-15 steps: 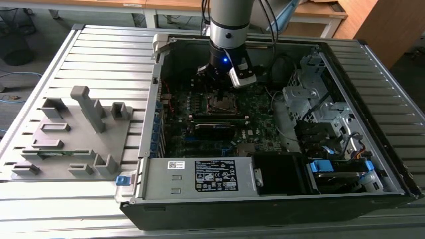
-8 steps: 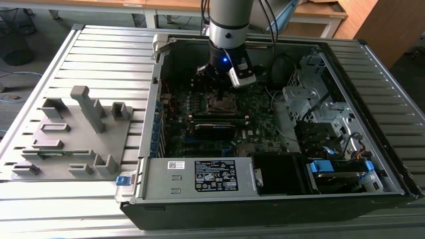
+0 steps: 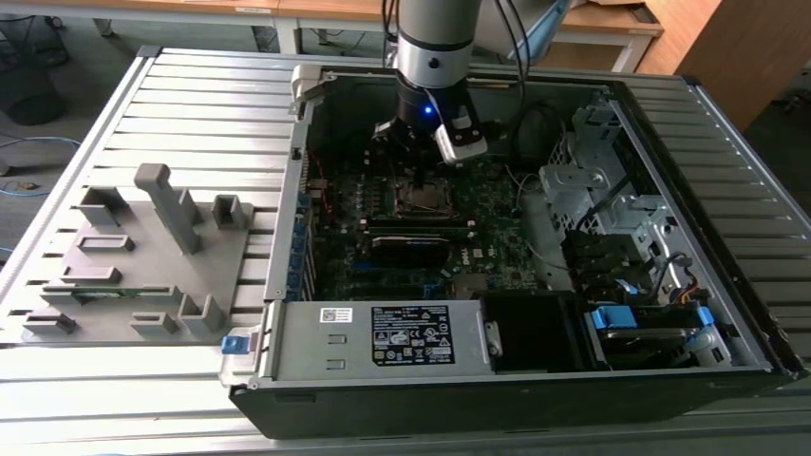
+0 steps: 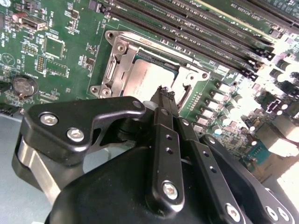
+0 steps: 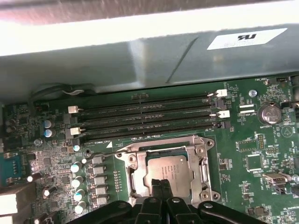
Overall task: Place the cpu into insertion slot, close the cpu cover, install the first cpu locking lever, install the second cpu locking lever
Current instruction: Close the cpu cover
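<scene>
The cpu, a dull grey metal square, lies in the insertion slot on the green board. The silvery cpu cover lies flat around it, with the chip's face showing through its cut-out. My gripper hangs just over the edge of the cpu away from the memory slots, its two thin black fingers pressed together with nothing between them. In the first wrist view the gripper's tips overlap the chip's edge. In the exterior view the gripper reaches down into the open computer case right above the socket.
Long black memory slots run beside the socket. A coin battery sits on the board. The case holds a power supply in front and a drive cage at the exterior view's right. A grey parts fixture lies at the exterior view's left.
</scene>
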`<state>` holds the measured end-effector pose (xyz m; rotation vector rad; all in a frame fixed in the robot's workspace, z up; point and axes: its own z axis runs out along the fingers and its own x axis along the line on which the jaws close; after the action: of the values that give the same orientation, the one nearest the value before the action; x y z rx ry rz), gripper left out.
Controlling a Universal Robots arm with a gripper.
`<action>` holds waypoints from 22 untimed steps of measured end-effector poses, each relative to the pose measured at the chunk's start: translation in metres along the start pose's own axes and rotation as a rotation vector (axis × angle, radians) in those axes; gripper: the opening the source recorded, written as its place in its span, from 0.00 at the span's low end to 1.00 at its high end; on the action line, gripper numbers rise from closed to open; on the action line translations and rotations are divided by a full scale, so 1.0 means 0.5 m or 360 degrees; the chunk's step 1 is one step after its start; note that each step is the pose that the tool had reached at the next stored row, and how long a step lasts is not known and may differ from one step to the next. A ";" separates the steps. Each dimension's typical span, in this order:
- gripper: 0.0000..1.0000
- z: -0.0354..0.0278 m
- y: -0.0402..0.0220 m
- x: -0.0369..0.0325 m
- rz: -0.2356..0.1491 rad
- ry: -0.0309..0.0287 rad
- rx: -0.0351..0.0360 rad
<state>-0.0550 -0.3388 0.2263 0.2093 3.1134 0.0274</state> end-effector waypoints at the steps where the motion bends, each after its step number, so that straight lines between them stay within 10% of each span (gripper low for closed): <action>1: 0.11 -0.003 0.000 0.000 0.0000 0.00000 0.0000; 22: 0.11 -0.008 0.001 -0.007 0.0000 0.00000 0.0000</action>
<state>-0.0517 -0.3388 0.2303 0.2091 3.1134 0.0276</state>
